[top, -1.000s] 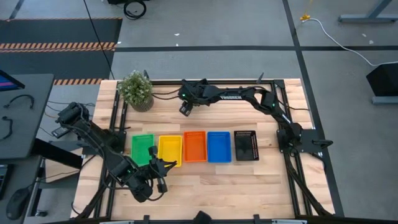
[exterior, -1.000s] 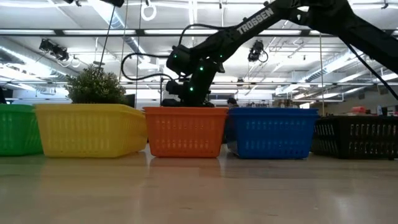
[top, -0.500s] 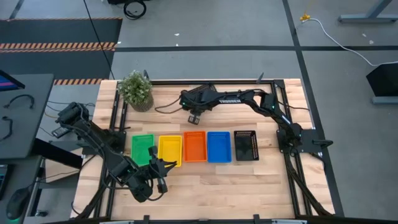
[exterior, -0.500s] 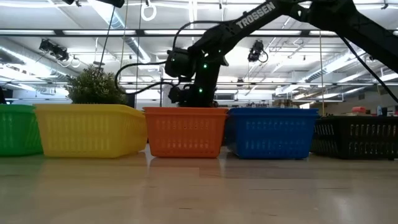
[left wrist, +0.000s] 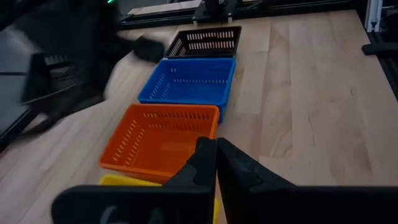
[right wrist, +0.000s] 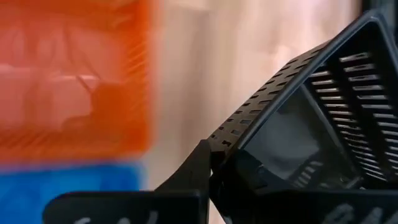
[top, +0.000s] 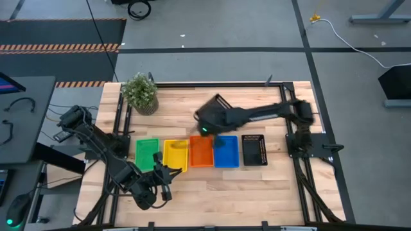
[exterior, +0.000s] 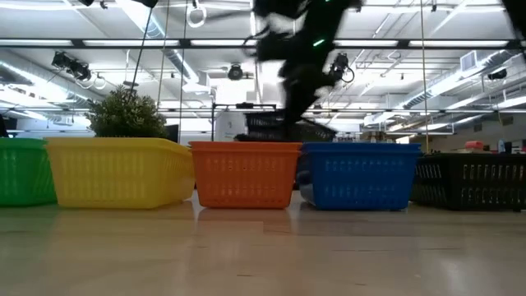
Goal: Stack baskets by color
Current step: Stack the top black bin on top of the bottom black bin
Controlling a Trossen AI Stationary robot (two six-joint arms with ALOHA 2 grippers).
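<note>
Right tool [top: 215, 109] clamped on a black basket [right wrist: 311, 106], held above the bench behind the orange basket [top: 201, 151]; left tool [left wrist: 216, 163] closed, empty, over the bench [top: 257, 186]

arms: two dark, jointed, black-cabled
left gripper [left wrist: 216, 163]: black, flat tapering fingers
right gripper [right wrist: 211, 163]: black, angular fingers
light: small green glow on right arm
</note>
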